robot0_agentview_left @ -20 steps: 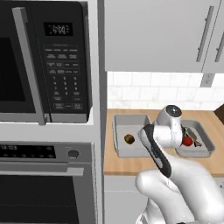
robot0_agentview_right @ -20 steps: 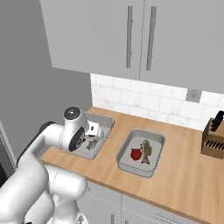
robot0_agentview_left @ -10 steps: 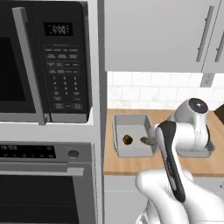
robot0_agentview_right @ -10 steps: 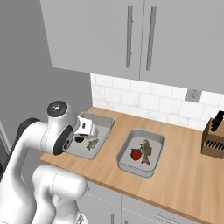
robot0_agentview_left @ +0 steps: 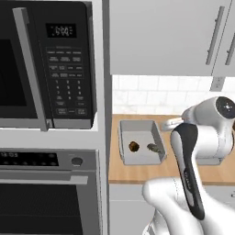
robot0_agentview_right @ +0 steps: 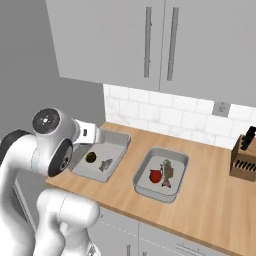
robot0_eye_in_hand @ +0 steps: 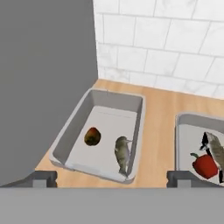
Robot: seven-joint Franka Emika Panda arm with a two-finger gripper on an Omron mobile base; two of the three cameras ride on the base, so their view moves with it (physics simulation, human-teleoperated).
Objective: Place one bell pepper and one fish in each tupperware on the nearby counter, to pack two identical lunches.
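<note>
Two pale-grey tupperware tubs lie side by side on the wooden counter (robot0_agentview_right: 210,200). The left tupperware (robot0_eye_in_hand: 116,98) holds a brownish-orange bell pepper (robot0_eye_in_hand: 92,136) and a grey fish (robot0_eye_in_hand: 122,152). The right tupperware (robot0_agentview_right: 176,156) holds a red bell pepper (robot0_agentview_right: 155,176) and a fish (robot0_agentview_right: 167,170). My gripper (robot0_eye_in_hand: 112,178) hovers above the near edge of the left tupperware. It is open, fingertips (robot0_eye_in_hand: 43,178) wide apart, nothing between them. In the left base view the left tupperware (robot0_agentview_left: 137,125) shows its pepper (robot0_agentview_left: 133,146) and fish (robot0_agentview_left: 154,147), and my arm covers most of the right one.
A tall grey cabinet side (robot0_eye_in_hand: 43,87) rises just left of the left tub. A black microwave (robot0_agentview_left: 46,64) sits above an oven (robot0_agentview_left: 46,197) beyond it. A knife block (robot0_agentview_right: 243,159) stands at the counter's far right. Wall cabinets (robot0_agentview_right: 160,45) hang overhead.
My arm has pulled back and up from over the left tupperware, uncovering its pepper and fish. The jaws have stayed open. The pepper in the left tub has rolled slightly to the left.
</note>
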